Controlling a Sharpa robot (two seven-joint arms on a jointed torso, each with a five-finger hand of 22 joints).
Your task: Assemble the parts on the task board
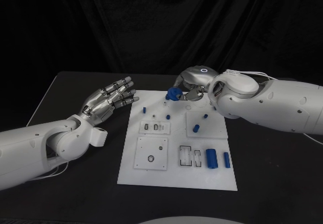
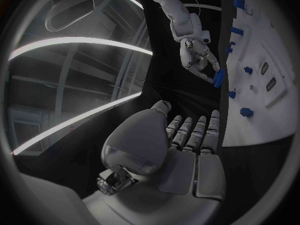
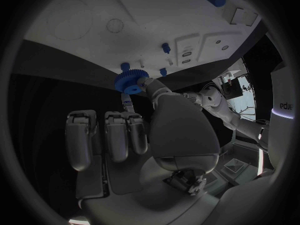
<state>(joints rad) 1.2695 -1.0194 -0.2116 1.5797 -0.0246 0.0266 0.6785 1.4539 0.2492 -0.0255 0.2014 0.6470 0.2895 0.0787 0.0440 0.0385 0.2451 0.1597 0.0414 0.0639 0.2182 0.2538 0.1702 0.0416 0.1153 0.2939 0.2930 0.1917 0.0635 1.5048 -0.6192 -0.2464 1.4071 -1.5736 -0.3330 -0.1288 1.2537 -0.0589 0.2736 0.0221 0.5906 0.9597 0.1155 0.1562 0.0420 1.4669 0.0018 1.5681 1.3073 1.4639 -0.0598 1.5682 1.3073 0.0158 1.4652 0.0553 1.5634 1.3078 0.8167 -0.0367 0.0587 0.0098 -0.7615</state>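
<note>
The white task board (image 1: 176, 172) lies in the middle of the black table. My right hand (image 1: 190, 88) hovers over the board's far edge and pinches a blue toothed gear (image 1: 173, 94), also seen as the gear (image 3: 129, 81) between thumb and a finger, and as the gear (image 2: 219, 78) from the left wrist. My left hand (image 1: 112, 99) floats left of the board with fingers spread flat, holding nothing; its fingers (image 2: 192, 132) point toward the board (image 2: 265, 110). Small blue pegs (image 1: 144, 110) stand on the board. Two blue cylinders (image 1: 211, 158) lie near its right front.
White insert plates (image 1: 152, 153) with slots and a round hole sit on the board's front half, and another square plate (image 1: 205, 124) with a blue peg lies at the right. Black table surface surrounds the board on all sides.
</note>
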